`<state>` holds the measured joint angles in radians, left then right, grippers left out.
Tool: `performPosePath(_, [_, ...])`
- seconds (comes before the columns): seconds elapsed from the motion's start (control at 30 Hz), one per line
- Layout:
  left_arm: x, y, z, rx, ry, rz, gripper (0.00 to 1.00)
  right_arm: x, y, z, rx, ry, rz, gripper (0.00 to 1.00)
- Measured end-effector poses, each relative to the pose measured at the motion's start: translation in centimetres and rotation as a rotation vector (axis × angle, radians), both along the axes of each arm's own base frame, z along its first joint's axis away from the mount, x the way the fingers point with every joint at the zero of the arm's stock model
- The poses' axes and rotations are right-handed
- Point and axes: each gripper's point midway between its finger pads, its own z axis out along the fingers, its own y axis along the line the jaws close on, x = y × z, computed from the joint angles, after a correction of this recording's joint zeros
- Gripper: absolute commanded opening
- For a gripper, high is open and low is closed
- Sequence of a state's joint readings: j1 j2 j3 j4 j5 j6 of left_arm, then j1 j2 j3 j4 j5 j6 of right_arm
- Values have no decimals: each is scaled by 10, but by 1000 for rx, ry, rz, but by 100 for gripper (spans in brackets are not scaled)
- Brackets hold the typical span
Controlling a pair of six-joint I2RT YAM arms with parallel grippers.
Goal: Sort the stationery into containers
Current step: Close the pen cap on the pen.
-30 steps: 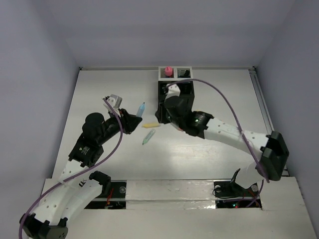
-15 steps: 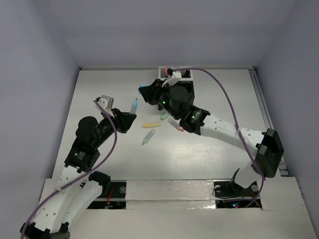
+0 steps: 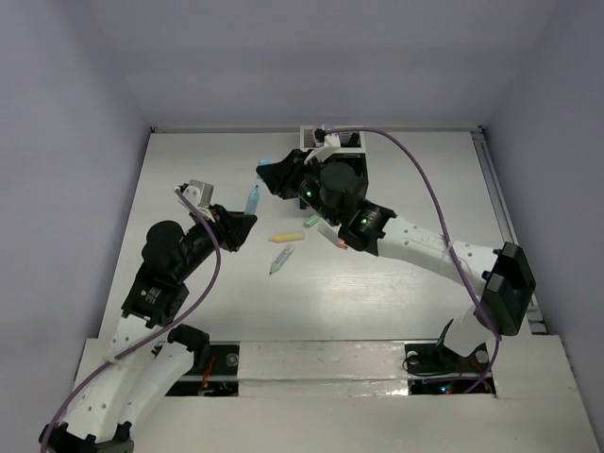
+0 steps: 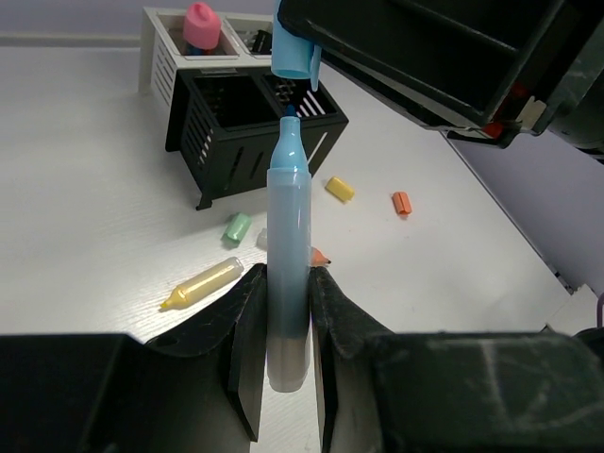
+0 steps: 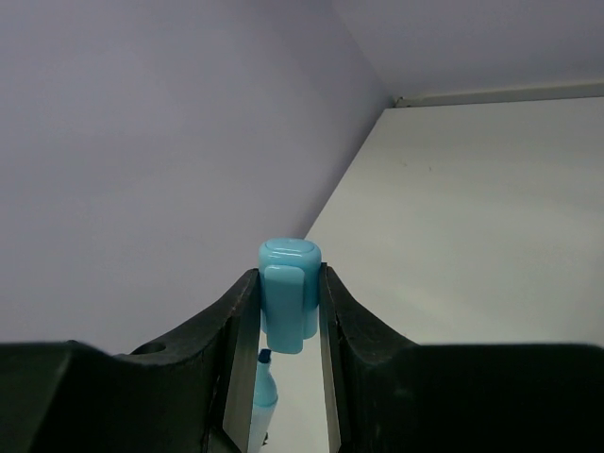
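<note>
The light blue marker (image 4: pixel 288 208) stands upright above the table (image 4: pixel 85 189), its bare tip pointing up, clenched low on its barrel by the left claw (image 4: pixel 287 283). The matching light blue cap (image 5: pixel 290 321) hangs just above that tip, not yet touching it, pinched between the fingers of the right claw (image 5: pixel 288 278) with its open end facing down. This looks like a line-up for capping: one arm steadies the marker while the other brings the cap over it. Behind stands the mesh organizer (image 4: pixel 212 142), a pink tube (image 4: pixel 201 24) already in a white compartment. A yellow pen (image 4: pixel 203 283), green cap (image 4: pixel 237 226), yellow cap (image 4: pixel 340 189) and orange cap (image 4: pixel 402 202) lie loose nearby, unsorted
</note>
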<state>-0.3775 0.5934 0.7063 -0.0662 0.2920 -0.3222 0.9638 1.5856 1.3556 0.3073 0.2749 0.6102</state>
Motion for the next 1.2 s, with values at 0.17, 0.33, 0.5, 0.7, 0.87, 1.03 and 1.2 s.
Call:
performPosePath(0.17, [1, 1, 0, -1, 0, 5, 0, -2, 3, 5, 8, -6, 17, 0])
performPosePath(0.33, [1, 2, 0, -1, -1, 8, 0, -2, 9, 2, 9, 3, 36, 0])
performPosePath(0.5, [3, 4, 1, -1, -2, 16, 0, -2, 13, -7, -6, 19, 49, 0])
performPosePath(0.7, [3, 5, 1, -1, -2, 21, 0, -3, 15, -8, -2, 26, 61, 0])
performPosePath(0.87, [4, 7, 1, -1, -2, 30, 0, -4, 16, -8, 4, 30, 68, 0])
performPosePath(1.03, [4, 6, 0, -1, -2, 28, 0, -4, 16, -8, 6, 31, 68, 0])
performPosePath(1.2, [5, 6, -1, 1, 4, 25, 0, -6, 17, -8, 7, 31, 77, 0])
